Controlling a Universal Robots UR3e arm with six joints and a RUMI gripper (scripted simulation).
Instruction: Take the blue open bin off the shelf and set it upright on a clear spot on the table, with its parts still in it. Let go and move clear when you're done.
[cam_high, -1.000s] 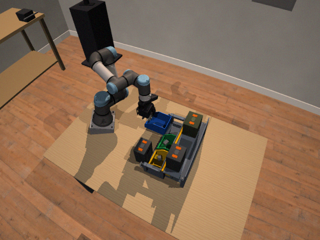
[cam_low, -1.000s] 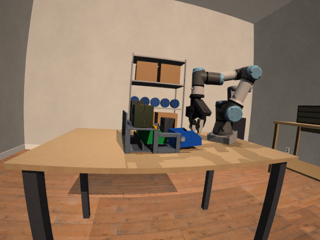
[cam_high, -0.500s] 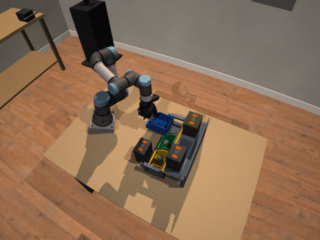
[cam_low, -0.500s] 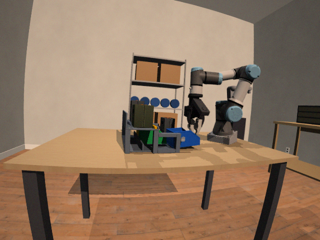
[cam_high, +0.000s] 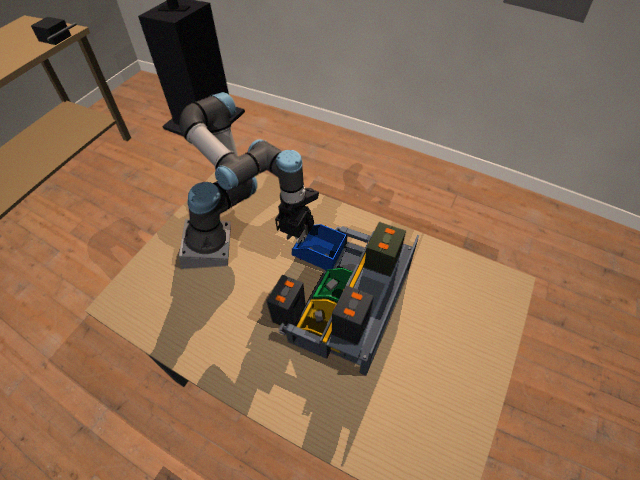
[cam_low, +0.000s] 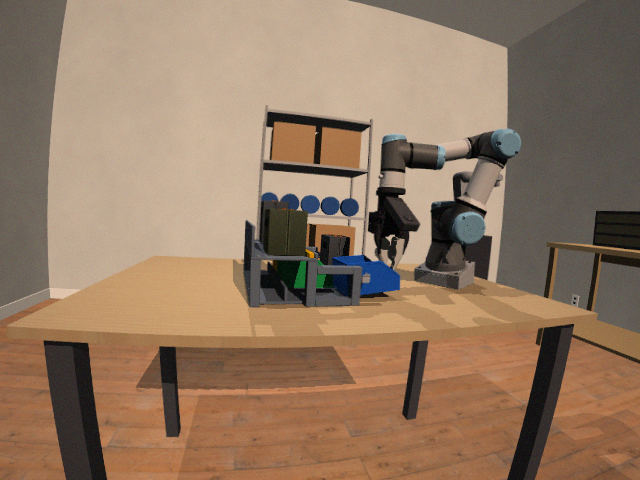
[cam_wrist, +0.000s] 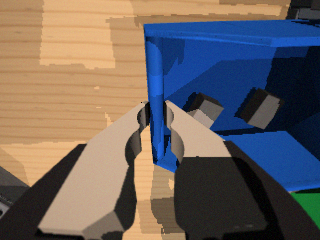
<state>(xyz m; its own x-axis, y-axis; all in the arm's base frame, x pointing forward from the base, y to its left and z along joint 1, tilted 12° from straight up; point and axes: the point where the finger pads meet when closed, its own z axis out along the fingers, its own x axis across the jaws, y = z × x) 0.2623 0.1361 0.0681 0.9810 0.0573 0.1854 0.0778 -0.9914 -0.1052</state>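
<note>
The blue open bin (cam_high: 321, 246) (cam_low: 379, 279) (cam_wrist: 225, 55) sits upright at the arm-side end of the grey shelf rack (cam_high: 373, 355) (cam_low: 253, 258), sticking out of it over the table (cam_high: 465, 335) (cam_low: 155, 304). I cannot tell whether it touches the table top. My gripper (cam_high: 298, 233) (cam_low: 391, 259) (cam_wrist: 156, 103) is shut on the bin's near side wall, one finger inside and one outside. Two grey parts (cam_wrist: 205, 107) (cam_wrist: 261, 107) lie inside the bin.
The rack also holds a green bin (cam_high: 328, 280), a yellow bin (cam_high: 315, 321), a dark box with orange tabs (cam_high: 353, 312) and an olive box (cam_high: 385, 248). Another dark box (cam_high: 285, 300) stands beside the rack. The robot base (cam_high: 204, 242) is at the table's left.
</note>
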